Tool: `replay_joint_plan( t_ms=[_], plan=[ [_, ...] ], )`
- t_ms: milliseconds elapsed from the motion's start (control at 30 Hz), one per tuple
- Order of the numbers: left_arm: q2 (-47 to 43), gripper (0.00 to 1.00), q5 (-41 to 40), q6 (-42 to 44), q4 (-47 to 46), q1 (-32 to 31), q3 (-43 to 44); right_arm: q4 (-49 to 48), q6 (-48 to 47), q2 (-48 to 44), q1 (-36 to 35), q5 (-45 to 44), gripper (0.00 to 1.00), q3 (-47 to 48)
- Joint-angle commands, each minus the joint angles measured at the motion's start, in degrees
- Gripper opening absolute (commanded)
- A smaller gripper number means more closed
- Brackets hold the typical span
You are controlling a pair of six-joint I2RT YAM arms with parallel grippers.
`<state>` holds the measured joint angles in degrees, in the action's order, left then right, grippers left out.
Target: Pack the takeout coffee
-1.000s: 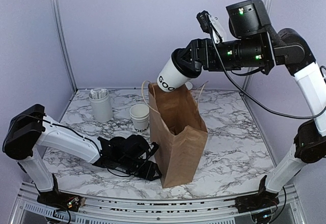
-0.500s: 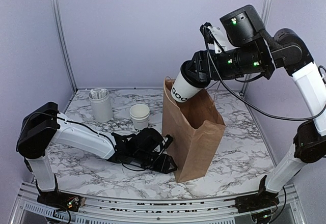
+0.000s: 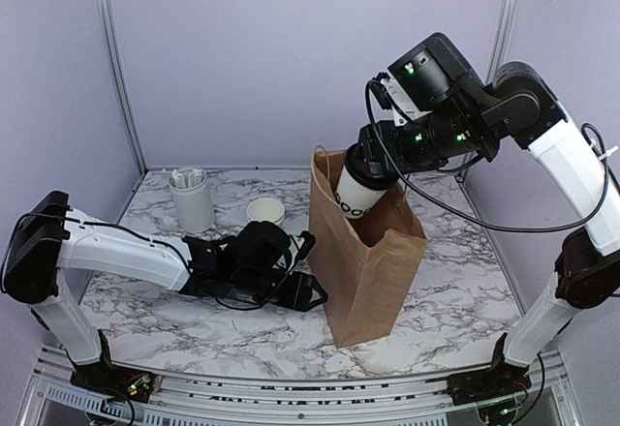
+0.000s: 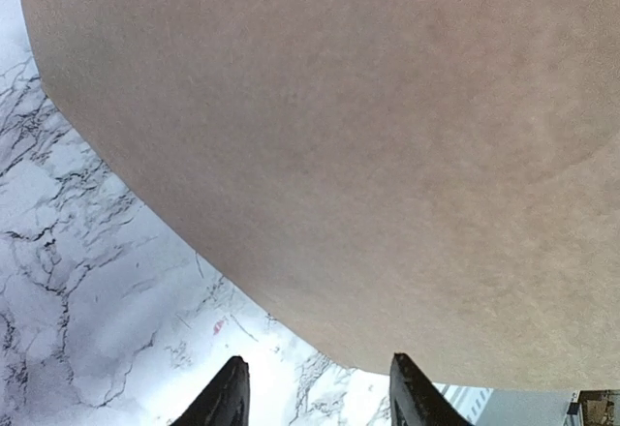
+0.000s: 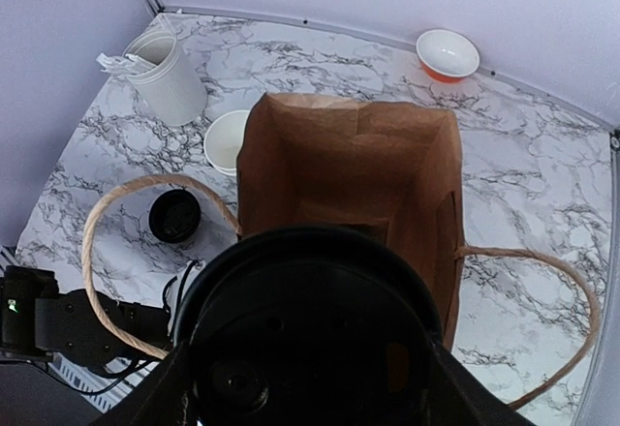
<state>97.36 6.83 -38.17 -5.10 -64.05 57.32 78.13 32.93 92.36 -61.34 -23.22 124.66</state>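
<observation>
The right gripper (image 3: 376,160) was clamped on the takeout coffee cup (image 3: 352,197) at its top end, around the black lid (image 5: 310,339). It held the cup tilted, base down and to the left, in the open mouth of the brown paper bag (image 3: 380,261). The cup's lower part, with its dark lettering, sat just below the bag's rim, while the lid end was above it. From the right wrist, the lid filled the lower middle of the view, with the bag's open interior directly beyond it and a twine handle (image 5: 95,271) looping out to each side. The bag stood upright on the marble table (image 3: 455,281). The left arm lay low across the table, and the left gripper (image 4: 320,399) was just beside the bag's lower left face. Its fingers were spread, with only marble visible between their tips, and the paper wall filled most of that wrist view. Behind the left arm stood a white holder with packets (image 3: 191,199), and a stack of white cups (image 3: 265,212) stood nearer the bag. A loose black lid (image 5: 174,217) lay on the table near the stack. A small red bowl (image 5: 448,55) sat by the back wall, well apart from the bag.
</observation>
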Motion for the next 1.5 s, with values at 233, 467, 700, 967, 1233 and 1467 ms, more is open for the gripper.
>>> replay_joint_plan(
  t_ms=[233, 467, 700, 967, 1233, 1467],
  plan=[
    [-11.5, 0.50, -3.0, 5.0, 8.3, 1.1, 0.9, 0.4, 1.1, 2.4, 0.9, 1.4, 0.65, -4.5],
    [-18.8, 0.51, -2.3, 6.8, 10.7, 1.4, 2.3, -2.7, 0.9, 1.5, 3.0, 3.6, 0.64, -10.0],
    [-24.9, 0.52, -1.3, 7.6, 10.5, 2.2, 5.3, -7.5, 0.0, -1.8, 5.6, 7.7, 0.62, -16.6],
    [-24.0, 0.56, -1.9, 5.6, 10.3, 4.5, 15.5, -8.3, -0.4, -1.1, 5.9, 8.2, 0.62, -17.2],
    [-18.1, 0.58, -6.0, 3.4, 13.8, 5.5, 23.9, -7.9, -0.2, -1.1, 5.8, 8.1, 0.61, -17.3],
    [-12.5, 0.53, -6.7, 2.9, 16.9, 5.4, 29.6, -7.7, 0.0, -0.8, 5.8, 8.9, 0.60, -17.1]
  ],
)
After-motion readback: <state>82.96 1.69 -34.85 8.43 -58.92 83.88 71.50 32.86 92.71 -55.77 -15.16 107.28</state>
